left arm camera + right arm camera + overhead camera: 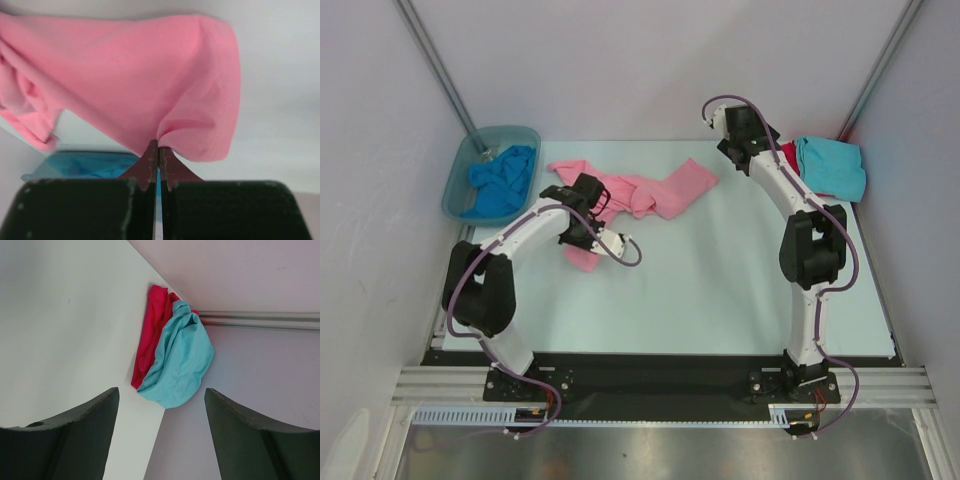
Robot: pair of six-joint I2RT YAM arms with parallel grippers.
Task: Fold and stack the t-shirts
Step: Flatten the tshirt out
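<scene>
1. Left hand (159, 150), fingers pressed together, pinches a thin fold of the large crumpled light pink cloth t-shirt (150, 85) sprawled mid-tabletop (720, 290).
2. Right hand (161, 395) gapes empty near the bundled turquoise cloth tee (182, 355).
3. Such a slim pinch may slip under pull.

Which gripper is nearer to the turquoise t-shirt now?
Right. The right gripper is open, close to the turquoise t-shirt and facing it; the left gripper is across the table, shut on the pink t-shirt.
</scene>
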